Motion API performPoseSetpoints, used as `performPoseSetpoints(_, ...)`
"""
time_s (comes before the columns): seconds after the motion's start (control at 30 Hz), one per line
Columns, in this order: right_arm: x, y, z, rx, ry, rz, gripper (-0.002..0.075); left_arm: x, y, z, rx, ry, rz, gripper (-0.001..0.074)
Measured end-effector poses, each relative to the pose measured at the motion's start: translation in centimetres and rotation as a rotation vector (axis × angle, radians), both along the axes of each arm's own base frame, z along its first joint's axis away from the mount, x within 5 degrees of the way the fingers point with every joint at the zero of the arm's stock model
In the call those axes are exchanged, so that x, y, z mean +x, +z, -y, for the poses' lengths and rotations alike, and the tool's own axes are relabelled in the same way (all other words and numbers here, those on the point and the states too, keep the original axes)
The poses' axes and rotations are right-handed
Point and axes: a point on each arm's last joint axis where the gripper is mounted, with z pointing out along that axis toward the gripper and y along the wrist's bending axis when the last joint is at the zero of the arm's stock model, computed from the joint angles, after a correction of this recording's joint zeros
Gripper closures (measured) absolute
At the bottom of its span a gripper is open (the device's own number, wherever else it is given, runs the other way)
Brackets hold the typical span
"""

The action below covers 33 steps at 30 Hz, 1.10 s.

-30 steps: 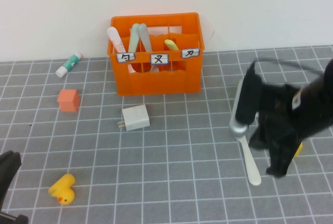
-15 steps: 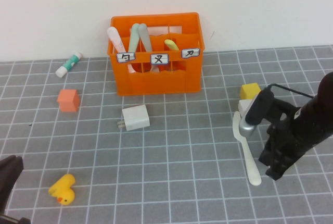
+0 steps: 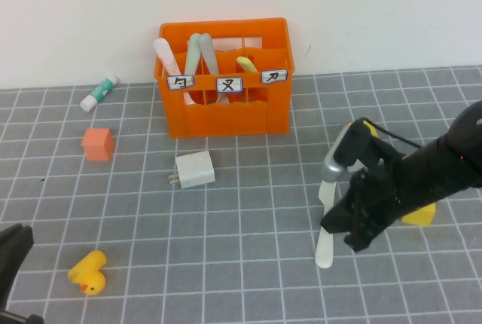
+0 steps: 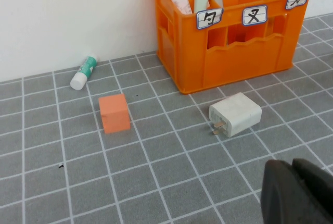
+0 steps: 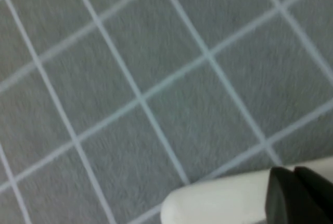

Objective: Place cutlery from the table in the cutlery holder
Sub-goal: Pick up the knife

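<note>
The orange cutlery holder (image 3: 226,117) (image 4: 234,62) stands at the back against the wall. A pink spoon (image 3: 164,54), a mint-green spoon (image 3: 196,49), a grey fork (image 3: 210,54) and a yellow knife (image 3: 247,63) stand in it. A cream-white knife (image 3: 324,245) (image 5: 218,203) lies flat on the grey table (image 3: 256,264) at the right. My right gripper (image 3: 352,244) (image 5: 295,195) is low beside it, shut, its tips against the knife's side. My left gripper (image 3: 11,252) (image 4: 297,193) is shut and holds nothing at the near left corner.
A white charger plug (image 3: 195,169) lies in front of the holder. An orange cube (image 3: 99,144) and a glue stick (image 3: 100,93) sit at the left, a yellow duck (image 3: 89,272) at the near left. A yellow block (image 3: 419,215) peeks out behind my right arm.
My right arm has dropped and swung left. The cream-white knife has slid left and turned with it. The left arm has not moved.
</note>
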Motion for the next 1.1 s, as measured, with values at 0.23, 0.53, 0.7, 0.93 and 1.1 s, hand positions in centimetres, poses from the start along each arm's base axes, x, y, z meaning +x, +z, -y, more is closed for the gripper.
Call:
performPoseSetpoints(0.23, 1.1, 1.3, -0.6, 0.019, 0.103, 0.092, 0.0726, 0.0, 0.0, 0.0, 0.0, 0.0, 0.0, 0.0736)
performPoseSetpoints(0.53, 3.0, 6.1, 0.0, -0.264, 0.676, 0.321, 0.0722, 0.0, 0.0, 0.0, 0.001, 0.0, 0.0, 0.0736)
performPoseSetpoints(0.7, 3.4, 6.6, 0.2, -0.343, 0.81, 0.404, 0.0624, 0.0, 0.0, 0.0, 0.001, 0.0, 0.0, 0.0736)
performPoseSetpoints(0.93, 3.1, 4.6, -2.4, -0.437, 1.051, 0.483, 0.0475, 0.0, -0.1, 0.0, 0.003, -0.004, -0.007, 0.0736)
performPoseSetpoints(1.1, 2.2, 2.8, -5.4, -0.535, 1.212, 0.529, 0.0465, 0.0, -0.1, 0.0, 0.003, -0.004, -0.007, 0.0736)
